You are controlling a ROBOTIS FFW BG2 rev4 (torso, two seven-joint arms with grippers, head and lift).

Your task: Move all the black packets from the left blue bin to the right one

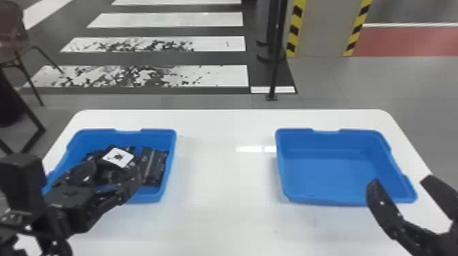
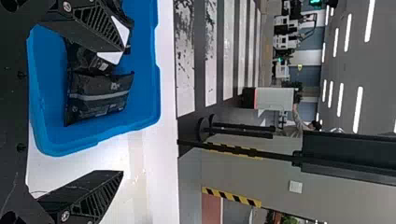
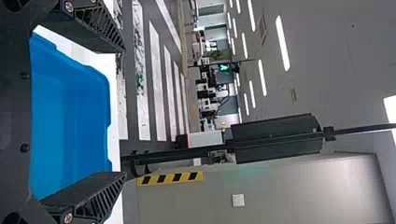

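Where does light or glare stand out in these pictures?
Head view: a bright white reflection on the table, beside the right bin; left wrist view: a pale sheen on the table near the left bin; both wrist views: ceiling lights as bright white strips.

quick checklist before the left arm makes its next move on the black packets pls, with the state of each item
1. Left gripper open: ok, fingers apart.
2. Left gripper at the left blue bin: ok, it is over it in the head view.
3. A black packet clamped between its fingers: not ok, none is held.
4. Right blue bin open at the top to receive: ok.
5. Right gripper out of the drop path: cannot tell, it is open near that bin's near right corner.
6. Exact packet count: cannot tell, they overlap and the left gripper hides part of the pile.
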